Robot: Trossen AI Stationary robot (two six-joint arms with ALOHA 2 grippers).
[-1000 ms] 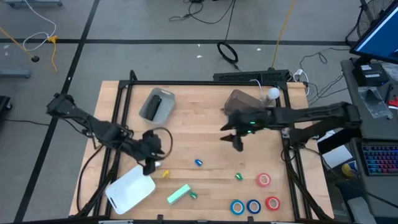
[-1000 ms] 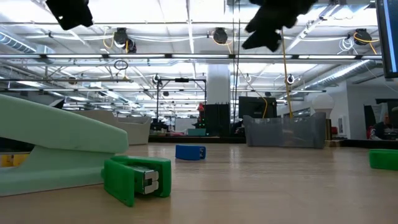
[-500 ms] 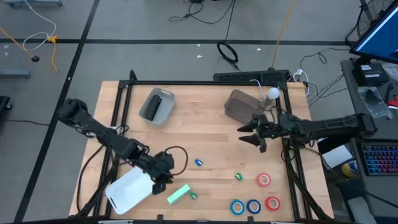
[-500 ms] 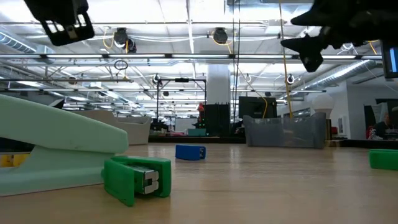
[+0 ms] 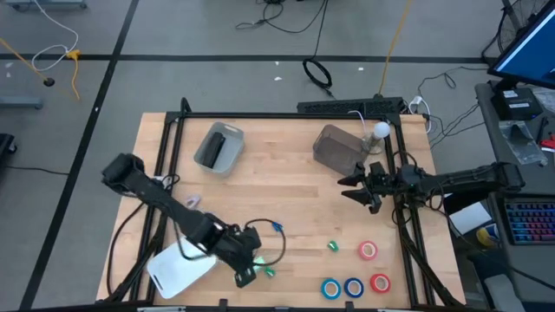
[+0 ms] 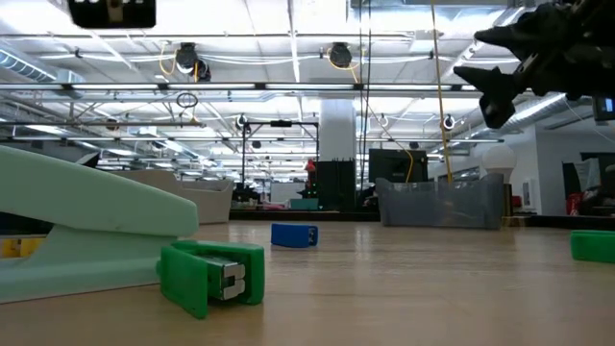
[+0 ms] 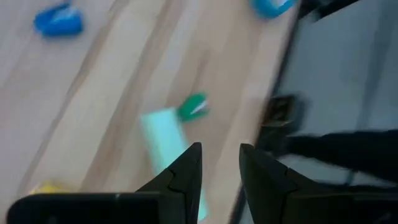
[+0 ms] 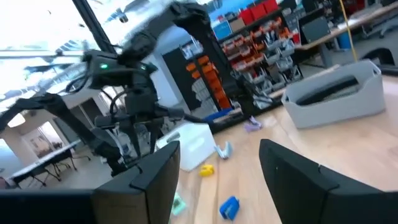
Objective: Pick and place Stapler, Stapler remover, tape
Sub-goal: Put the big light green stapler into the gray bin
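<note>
Left gripper (image 5: pixel 246 276), fingers slightly apart, empty, above mint stapler (image 7: pixel 166 134); right gripper (image 5: pixel 360 188) apart, far from stapler.

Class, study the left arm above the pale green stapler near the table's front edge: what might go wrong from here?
1. The left gripper hangs over the pale green plastic stapler with its jaws only narrowly apart; they may strike the top rather than straddle it.
2. The small dark green staple remover lies beside the stapler and could get knocked.
3. A push might slide the stapler off the wooden table.
</note>
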